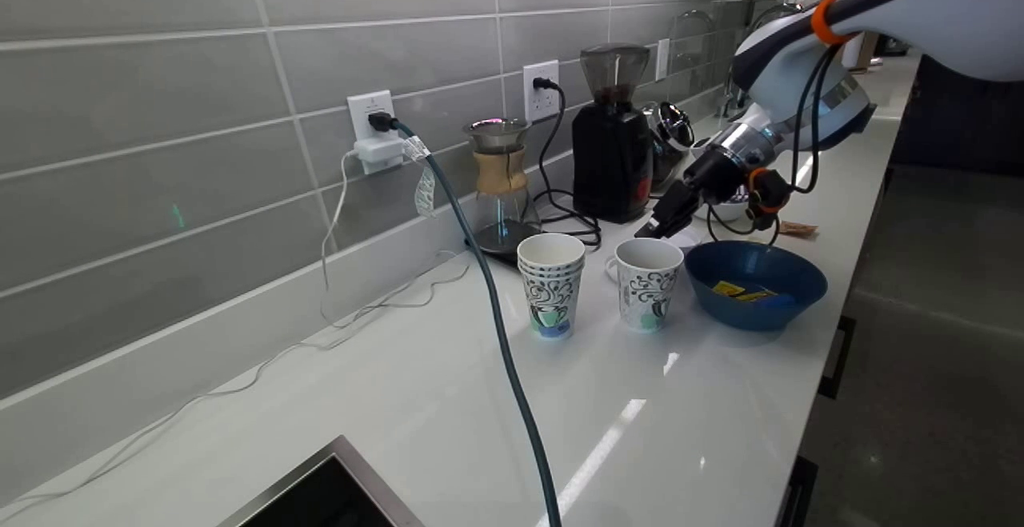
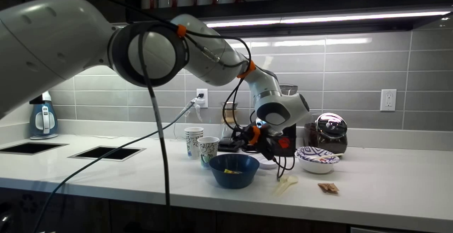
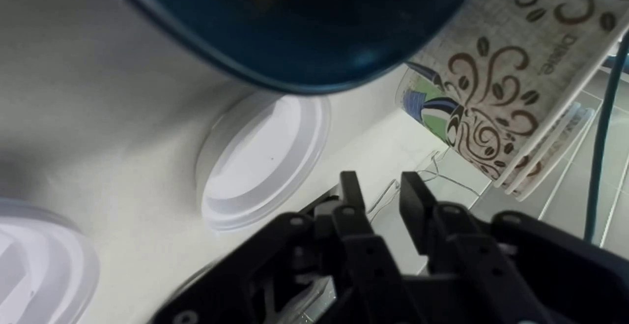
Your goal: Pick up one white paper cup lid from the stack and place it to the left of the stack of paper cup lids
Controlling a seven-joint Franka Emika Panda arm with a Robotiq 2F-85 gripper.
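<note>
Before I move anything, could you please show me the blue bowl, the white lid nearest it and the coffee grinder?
Blue bowl (image 2: 231,182): in an exterior view, on its outer wall.
White lid (image 3: 260,152): in the wrist view, on its flat middle.
Coffee grinder (image 1: 610,161): in an exterior view, on its black body.

"White paper cup lid (image 3: 268,154), rim raised, centre sunken, flat on the counter (image 3: 140,201)!"

"And the stack of paper cup lids (image 3: 46,265) sits apart, cropped in the wrist view, layers uncountable!"
</note>
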